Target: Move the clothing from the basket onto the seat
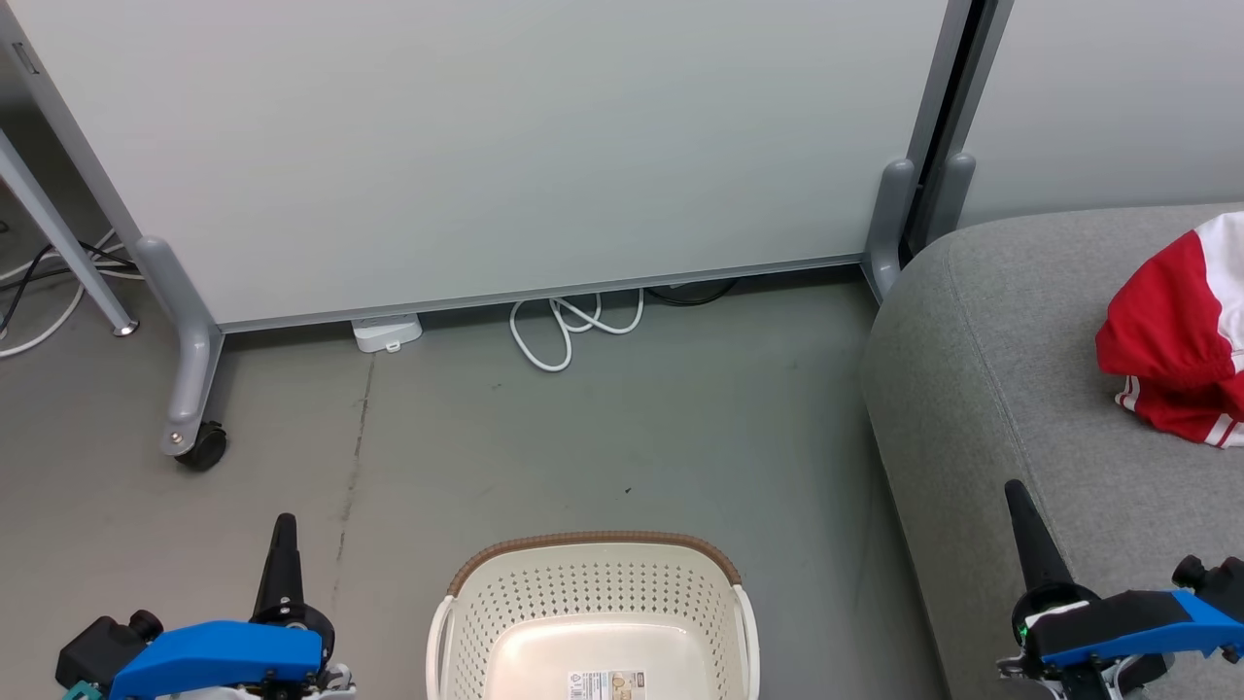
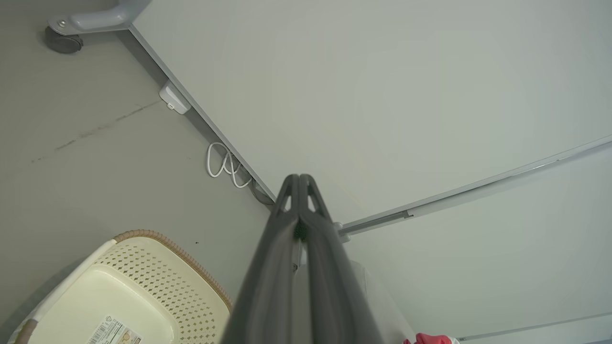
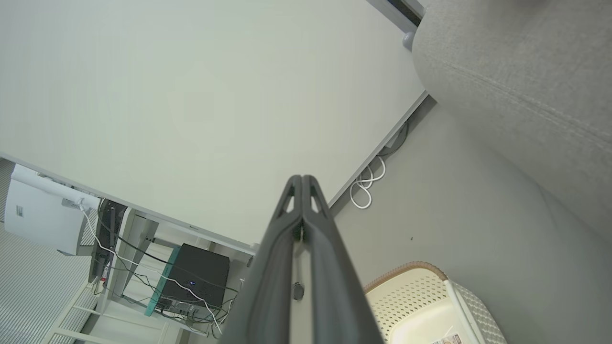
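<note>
Red clothing lies on the seat; basket looks bare.
Both jaws pinched shut, holding nothing; clothing sits ahead-right of the nearer right arm.

Your head camera looks steeply down on the floor, the basket and the seat; both wrist cameras, angled slightly down, look forward at the partition, sharing the basket's rim.
</note>
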Available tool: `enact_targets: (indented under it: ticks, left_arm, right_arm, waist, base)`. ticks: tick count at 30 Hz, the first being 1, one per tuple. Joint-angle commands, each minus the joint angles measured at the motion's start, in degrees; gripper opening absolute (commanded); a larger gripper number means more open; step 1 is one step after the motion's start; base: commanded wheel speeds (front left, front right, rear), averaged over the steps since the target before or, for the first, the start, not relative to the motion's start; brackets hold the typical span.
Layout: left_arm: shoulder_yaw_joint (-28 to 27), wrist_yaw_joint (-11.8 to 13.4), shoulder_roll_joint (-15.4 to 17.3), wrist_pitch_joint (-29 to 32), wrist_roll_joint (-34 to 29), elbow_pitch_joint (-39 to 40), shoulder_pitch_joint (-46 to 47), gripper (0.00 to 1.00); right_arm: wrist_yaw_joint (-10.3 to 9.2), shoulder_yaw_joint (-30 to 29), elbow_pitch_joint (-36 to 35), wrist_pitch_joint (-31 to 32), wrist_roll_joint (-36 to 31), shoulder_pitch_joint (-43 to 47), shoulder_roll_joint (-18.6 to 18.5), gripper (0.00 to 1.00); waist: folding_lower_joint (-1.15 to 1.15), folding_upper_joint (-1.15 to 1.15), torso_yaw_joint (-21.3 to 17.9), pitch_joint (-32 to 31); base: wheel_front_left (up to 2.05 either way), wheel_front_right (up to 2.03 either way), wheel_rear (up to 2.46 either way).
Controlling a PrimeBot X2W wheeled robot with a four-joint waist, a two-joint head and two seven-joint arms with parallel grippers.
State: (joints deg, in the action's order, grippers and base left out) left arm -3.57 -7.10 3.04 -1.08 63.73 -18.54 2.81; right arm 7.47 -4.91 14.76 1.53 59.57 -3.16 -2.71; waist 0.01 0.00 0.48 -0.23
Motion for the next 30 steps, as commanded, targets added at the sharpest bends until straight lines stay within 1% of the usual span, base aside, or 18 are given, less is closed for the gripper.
enact_targets:
  ticks: [1,30]
  left_arm:
    - [-0.5,-0.3,0.1,0.4,1.7,0.9,1.7,0.00]
    - [-1.9,-0.5,0.0,4.3,15.8,2.9,2.8,0.00]
  right_arm:
    - [0.03,-0.2,-0.7,0.5,1.9,-1.6,-0.2,0.00]
    - [0.03,-1.0,-0.8,2.9,18.1,-2.6,-0.2,0.00]
  waist:
    - [-0.01,0.00,0.0,0.0]
    - [-0.01,0.00,-0.2,0.2]
  base:
    - [0.00,0.00,0.00]
    - [0.00,0.00,0.00]
